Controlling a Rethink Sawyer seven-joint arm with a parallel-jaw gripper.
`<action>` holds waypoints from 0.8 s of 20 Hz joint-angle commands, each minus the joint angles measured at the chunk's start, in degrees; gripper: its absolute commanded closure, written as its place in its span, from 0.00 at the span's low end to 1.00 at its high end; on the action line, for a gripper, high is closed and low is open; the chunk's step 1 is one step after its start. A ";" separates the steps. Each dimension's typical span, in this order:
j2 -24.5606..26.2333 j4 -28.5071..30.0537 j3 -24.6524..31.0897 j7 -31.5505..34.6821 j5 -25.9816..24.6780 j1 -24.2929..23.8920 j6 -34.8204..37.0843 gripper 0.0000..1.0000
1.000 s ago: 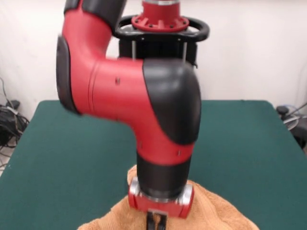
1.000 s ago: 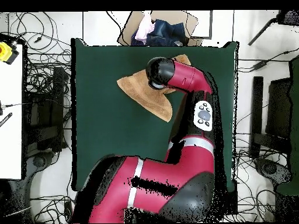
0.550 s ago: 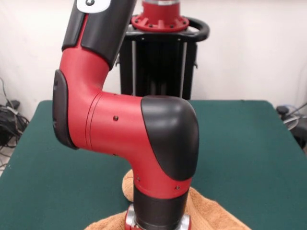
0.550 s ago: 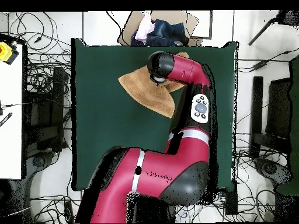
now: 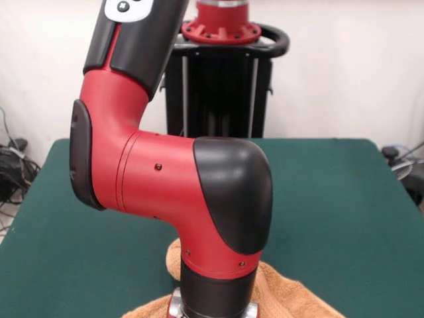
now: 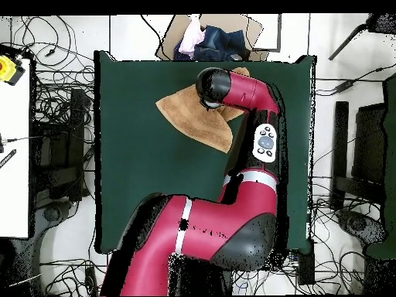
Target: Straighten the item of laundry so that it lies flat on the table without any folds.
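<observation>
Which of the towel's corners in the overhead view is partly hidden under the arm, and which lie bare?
The towel's top-right corner, by the table's far edge, is partly covered by the arm's wrist. The pointed left corner and the bottom-right corner lie bare on the green top.

Off the table's far edge you'll see an open cardboard box stuffed with dark and pink clothes. A white side table carries a yellow object (cables tangle alongside).
</observation>
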 commanded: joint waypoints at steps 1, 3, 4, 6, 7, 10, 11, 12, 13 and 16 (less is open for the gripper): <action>1.69 4.87 -0.19 8.63 -3.13 -0.55 -6.10 0.00; 1.40 5.27 -0.31 8.98 -3.31 -0.40 -6.27 0.00; 1.49 5.15 -0.20 8.98 -3.25 -0.48 -5.93 0.00; 1.37 5.58 0.06 9.25 -3.18 -0.58 -6.07 0.00; 0.99 6.40 0.09 9.51 -3.27 -0.53 -6.56 0.00; 0.31 7.88 0.05 9.92 -3.59 -0.37 -7.89 0.00; 0.11 8.17 -0.06 9.93 -3.68 -0.28 -7.93 0.00; -0.05 8.35 -0.13 9.84 -3.74 -0.20 -7.93 0.00; -0.21 8.54 -0.20 9.76 -3.79 -0.12 -7.92 0.00; -1.10 10.01 -0.43 9.15 -4.56 0.34 -9.22 0.00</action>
